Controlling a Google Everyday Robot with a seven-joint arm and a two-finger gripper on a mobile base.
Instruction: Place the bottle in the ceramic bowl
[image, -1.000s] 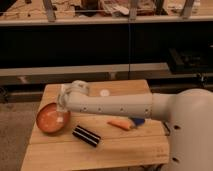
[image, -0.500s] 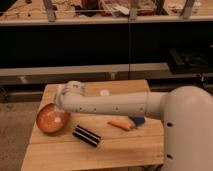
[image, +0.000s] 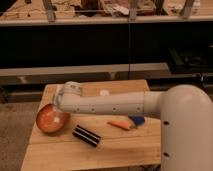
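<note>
From my station I see the light wooden slatted counter (image: 125, 150) with the white, tube-shaped robot arm (image: 115, 104) reaching across it from the 3 o'clock side toward 9 o'clock. The arm bends down at its rounded wrist, and the gripper (image: 58, 106) hangs just over the round shallow ceramic bowl (image: 46, 120), which is glossy orange-red inside with a darker brownish rim. The bowl sits at the counter's 9 o'clock edge, and the gripper is over its 2 o'clock rim. Within the bowl's outline, toward 3 o'clock of its middle and right beneath the gripper, I make out a small whitish, translucent bottle (image: 59, 119), blurry and much smaller than the bowl. It is seen against the orange-red inside. I cannot tell whether the gripper is clasped on it or released, nor whether the two touch, since the wrist covers that spot. At 5 o'clock from the bowl, near it but apart, a dark ribbed rectangular block (image: 86, 136) lies flat and slanted on the counter. At 3 o'clock from the block, under the arm's lower edge, lies a small orange tapered object (image: 118, 124), with a small blue object (image: 136, 120) touching it at its 2 o'clock end. A small flat white disc (image: 104, 92) rests near the counter's 12 o'clock edge, just beyond the arm. Behind the counter runs dark shelving (image: 100, 45).
</note>
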